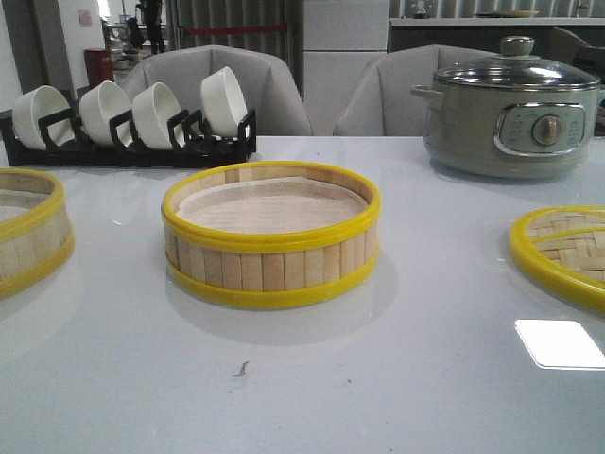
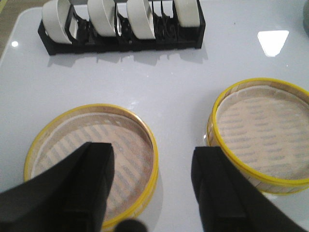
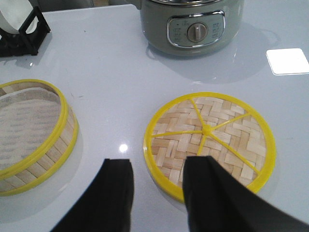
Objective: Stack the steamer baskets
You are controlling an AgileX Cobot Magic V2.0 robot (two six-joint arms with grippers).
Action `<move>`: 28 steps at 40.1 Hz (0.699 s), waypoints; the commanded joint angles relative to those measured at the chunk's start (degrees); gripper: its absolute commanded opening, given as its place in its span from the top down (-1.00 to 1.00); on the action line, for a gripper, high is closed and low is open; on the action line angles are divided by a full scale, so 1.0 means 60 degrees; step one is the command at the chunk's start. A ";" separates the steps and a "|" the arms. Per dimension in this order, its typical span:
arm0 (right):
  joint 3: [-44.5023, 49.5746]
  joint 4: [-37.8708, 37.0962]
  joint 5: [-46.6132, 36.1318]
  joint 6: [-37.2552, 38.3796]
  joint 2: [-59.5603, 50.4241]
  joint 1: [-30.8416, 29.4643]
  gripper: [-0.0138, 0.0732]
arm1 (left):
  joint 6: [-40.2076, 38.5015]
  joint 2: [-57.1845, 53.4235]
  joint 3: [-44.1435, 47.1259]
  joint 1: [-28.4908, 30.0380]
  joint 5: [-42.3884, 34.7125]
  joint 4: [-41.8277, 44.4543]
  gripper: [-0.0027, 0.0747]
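One steamer basket (image 1: 271,234) with yellow rims and a paper liner sits in the middle of the table; it shows too in the left wrist view (image 2: 263,133) and the right wrist view (image 3: 31,135). A second steamer basket (image 1: 26,232) lies at the left edge. Over its near rim (image 2: 91,159) hangs my left gripper (image 2: 152,166), open and empty. The flat woven lid (image 1: 565,251) rests at the right. My right gripper (image 3: 157,179) is open above the lid's near edge (image 3: 210,140), holding nothing. Neither arm shows in the front view.
A black rack of white bowls (image 1: 128,123) stands at the back left. A grey-green electric pot with a glass lid (image 1: 510,109) stands at the back right. Grey chairs (image 1: 227,80) are behind the white table (image 1: 302,378).
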 commanded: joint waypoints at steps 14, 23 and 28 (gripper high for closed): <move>-0.0354 -0.0130 -0.0879 -0.0093 0.0031 0.0012 -0.17 | 0.0207 0.2766 -0.0333 -0.0052 -0.0301 0.0000 -0.22; -0.0354 -0.0130 -0.0889 -0.0093 0.0031 0.0012 -0.17 | 0.0207 0.4444 -0.0333 -0.0052 -0.0902 0.0000 -0.22; -0.0354 -0.0130 -0.0889 -0.0093 0.0031 0.0012 -0.17 | 0.0207 0.5130 -0.0333 -0.0052 -0.1251 -0.0076 -0.22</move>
